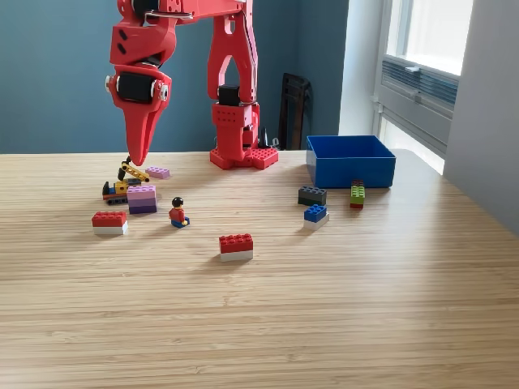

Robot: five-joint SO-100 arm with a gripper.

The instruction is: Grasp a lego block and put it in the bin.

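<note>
Minifigure (178,213) on wooden table (324,308); window (428,32) behind.

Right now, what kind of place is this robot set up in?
Probably an office or home room used as a hobby robotics setup: a wooden table by a window, a blue wall, and a red arm's claw over scattered lego pieces.

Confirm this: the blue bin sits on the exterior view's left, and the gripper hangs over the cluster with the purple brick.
Not quite. The exterior view shows the blue bin on its right side, not the left. The rest holds: the gripper hangs over the cluster with the purple brick.
</note>
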